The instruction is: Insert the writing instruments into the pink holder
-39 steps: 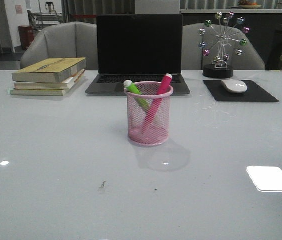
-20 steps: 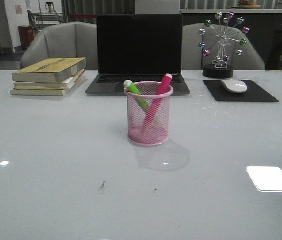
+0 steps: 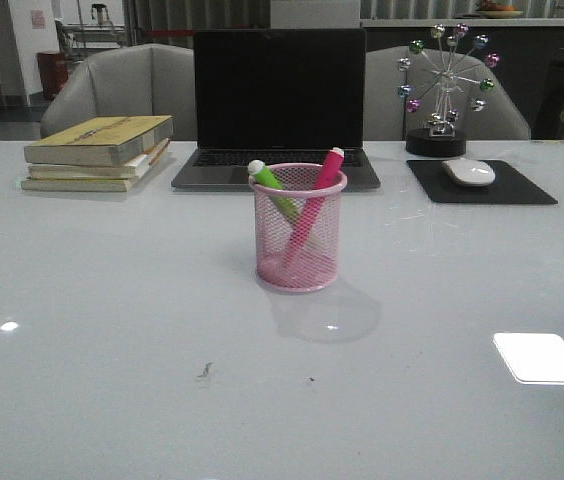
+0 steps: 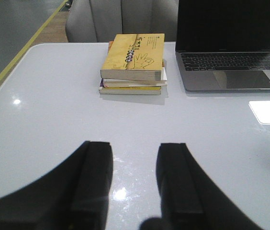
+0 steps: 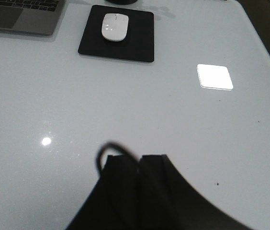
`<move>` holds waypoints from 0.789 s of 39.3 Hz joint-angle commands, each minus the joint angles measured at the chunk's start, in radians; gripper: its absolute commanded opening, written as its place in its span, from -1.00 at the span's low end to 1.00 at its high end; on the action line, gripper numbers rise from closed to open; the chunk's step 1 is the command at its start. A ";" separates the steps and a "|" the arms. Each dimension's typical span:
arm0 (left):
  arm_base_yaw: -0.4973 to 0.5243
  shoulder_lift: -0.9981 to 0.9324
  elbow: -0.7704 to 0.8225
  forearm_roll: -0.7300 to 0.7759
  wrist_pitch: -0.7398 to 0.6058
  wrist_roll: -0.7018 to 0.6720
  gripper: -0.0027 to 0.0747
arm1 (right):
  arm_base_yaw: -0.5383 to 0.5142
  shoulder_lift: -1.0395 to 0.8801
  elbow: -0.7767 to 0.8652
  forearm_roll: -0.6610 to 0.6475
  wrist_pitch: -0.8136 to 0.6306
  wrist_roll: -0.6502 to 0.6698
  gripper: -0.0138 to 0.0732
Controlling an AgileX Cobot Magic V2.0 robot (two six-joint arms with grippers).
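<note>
In the front view, the pink holder point(image 3: 301, 228) is standing upright on the tabletop point(image 3: 112, 340), and both markers are leaning inside it: the green marker point(image 3: 270, 184) against one side of the rim, the pink marker point(image 3: 317, 198) crossing toward the other. No tool is showing here, so the holder is lying well apart from both. I judge the mesh cup as light and easy to tip, and the markers as stiff, light plastic, a little smooth; the best hold would be on the barrel just under the pale cap.

In the left wrist view, the left tool point(image 4: 134, 182) is standing part open over bare tabletop, with the books point(image 4: 132, 62) and laptop point(image 4: 230, 45) far ahead of it.

In the right wrist view, the right tool point(image 5: 137, 165) is pressed together with nothing between, the mouse point(image 5: 115, 26) far ahead.
</note>
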 commanded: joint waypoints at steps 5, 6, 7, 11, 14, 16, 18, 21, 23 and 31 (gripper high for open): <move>0.004 -0.006 -0.031 0.000 -0.081 0.000 -0.13 | -0.006 -0.002 -0.027 -0.011 -0.075 -0.007 -0.62; 0.004 -0.006 -0.031 0.000 -0.081 0.000 -0.13 | -0.006 -0.002 -0.027 -0.011 -0.075 -0.007 -0.62; 0.004 -0.006 -0.031 0.000 -0.081 0.000 -0.13 | -0.006 -0.002 -0.027 -0.011 -0.077 -0.007 -0.62; 0.004 -0.006 -0.031 0.000 -0.081 0.000 -0.13 | -0.002 -0.003 -0.027 -0.007 -0.103 -0.007 -0.62; 0.004 -0.006 -0.031 0.000 -0.081 0.000 -0.13 | 0.016 -0.008 -0.027 0.007 -0.143 -0.007 -0.62; 0.004 -0.006 -0.031 0.000 -0.081 0.000 -0.13 | 0.029 -0.017 -0.027 0.024 -0.166 -0.007 -0.62; 0.004 -0.006 -0.031 0.000 -0.081 0.000 -0.13 | 0.041 -0.034 -0.027 0.049 -0.184 -0.007 -0.62; 0.004 -0.006 -0.031 0.000 -0.081 0.000 -0.13 | 0.052 -0.066 -0.016 0.077 -0.205 -0.007 -0.62; 0.004 -0.006 -0.031 0.000 -0.081 0.000 -0.13 | 0.055 -0.097 0.004 0.092 -0.213 -0.007 -0.62; 0.004 -0.006 -0.031 0.000 -0.081 0.000 -0.13 | 0.055 -0.279 0.123 0.133 -0.222 -0.007 -0.62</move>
